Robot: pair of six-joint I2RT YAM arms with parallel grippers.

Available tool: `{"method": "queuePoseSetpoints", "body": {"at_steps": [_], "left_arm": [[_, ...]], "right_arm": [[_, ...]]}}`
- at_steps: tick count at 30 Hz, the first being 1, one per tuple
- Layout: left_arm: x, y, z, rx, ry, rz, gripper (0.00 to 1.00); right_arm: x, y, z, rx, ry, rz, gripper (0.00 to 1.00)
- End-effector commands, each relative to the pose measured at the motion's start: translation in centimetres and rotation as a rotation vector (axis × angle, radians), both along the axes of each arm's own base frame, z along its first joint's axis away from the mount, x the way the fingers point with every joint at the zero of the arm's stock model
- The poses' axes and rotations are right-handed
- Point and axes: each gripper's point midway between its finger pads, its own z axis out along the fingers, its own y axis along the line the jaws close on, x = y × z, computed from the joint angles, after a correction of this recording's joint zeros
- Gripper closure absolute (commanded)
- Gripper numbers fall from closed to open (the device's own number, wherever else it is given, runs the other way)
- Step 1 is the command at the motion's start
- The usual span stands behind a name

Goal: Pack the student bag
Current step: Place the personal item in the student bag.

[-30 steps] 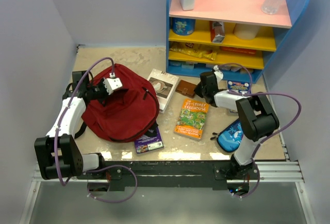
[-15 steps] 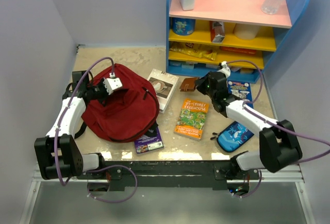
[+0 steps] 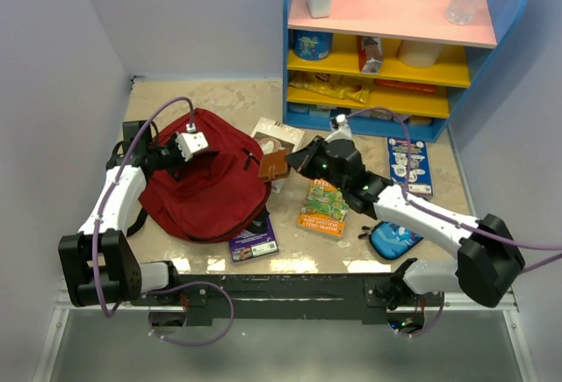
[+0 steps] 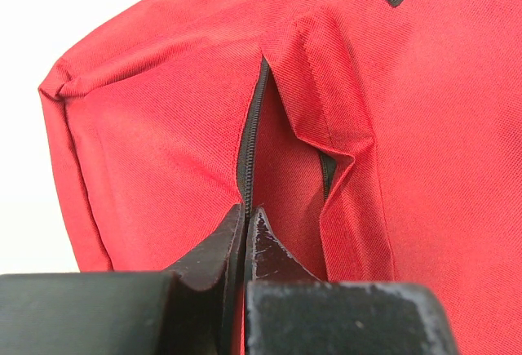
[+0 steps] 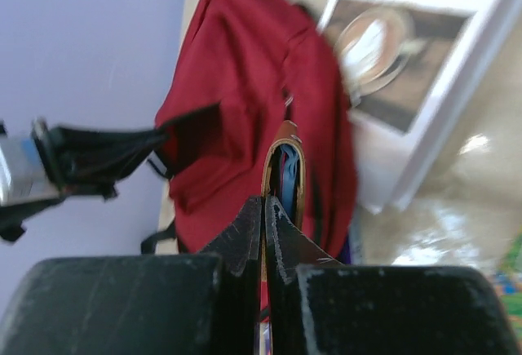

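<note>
Backpack: the large dark red soft fabric backpack (image 3: 211, 191) with black straps lies flat on the left half of the bench (image 3: 228, 101). Its near right edge overlaps a purple-covered book (image 3: 255, 241).
Left hand: the left hand (image 3: 180, 147) rests on the backpack's far left part. In the left wrist view its fingers (image 4: 208, 249) are pressed together, pinching red fabric right at the black zipper (image 4: 253, 126).
Zipper: it runs up from the fingertips beside a folded fabric flap. Whether the opening is parted cannot be told.
Right hand: the right hand (image 3: 288, 161) is stretched across the middle of the bench, clamped on a small brown flat wallet (image 3: 273, 163).
Wallet: it is held just beside the backpack's right edge and overlaps the near corner of a white book with a sepia cover picture (image 3: 283, 133). The right wrist view shows it edge-on, with the backpack behind it.
Right side: an orange paperback (image 3: 320, 212) lies partly under the right arm, a blue zip pouch (image 3: 388, 241) near the front edge, and a blue-bordered booklet (image 3: 409, 162) further back.
Back right: a blue shelf unit with yellow and pink boards (image 3: 386, 66).
</note>
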Motion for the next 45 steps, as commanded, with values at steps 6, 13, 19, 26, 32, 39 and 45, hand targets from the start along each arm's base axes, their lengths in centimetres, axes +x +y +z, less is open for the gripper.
{"method": "queuePoseSetpoints", "body": {"at_steps": [6, 13, 19, 26, 32, 39, 45], "left_arm": [[0.9, -0.8, 3.7, -0.042, -0.097, -0.021, 1.00], [0.9, -0.9, 4.0, -0.034, -0.104, -0.030, 1.00], [0.3, -0.9, 4.0, -0.024, -0.109, -0.042, 1.00], [-0.3, -1.2, 4.0, -0.028, -0.099, -0.064, 1.00], [-0.7, -1.5, 3.6, -0.028, -0.079, -0.092, 1.00], [-1.2, -1.6, 3.2, -0.030, -0.055, -0.104, 1.00], [-1.1, -2.0, 3.3, -0.052, -0.047, -0.109, 1.00]], "right_arm": [[-2.1, 11.7, 5.2, 0.233, -0.064, 0.258, 1.00], [-0.9, 16.5, 4.8, 0.276, -0.068, 0.312, 1.00], [1.0, 20.0, 1.8, 0.300, -0.020, 0.328, 1.00], [3.6, 21.4, -0.1, 0.336, -0.010, 0.230, 1.00], [6.6, 21.5, -1.2, 0.333, -0.068, 0.084, 1.00], [7.5, 23.7, -0.4, 0.395, -0.091, 0.058, 1.00], [5.6, 27.7, -1.6, 0.319, -0.085, 0.123, 1.00]]}}
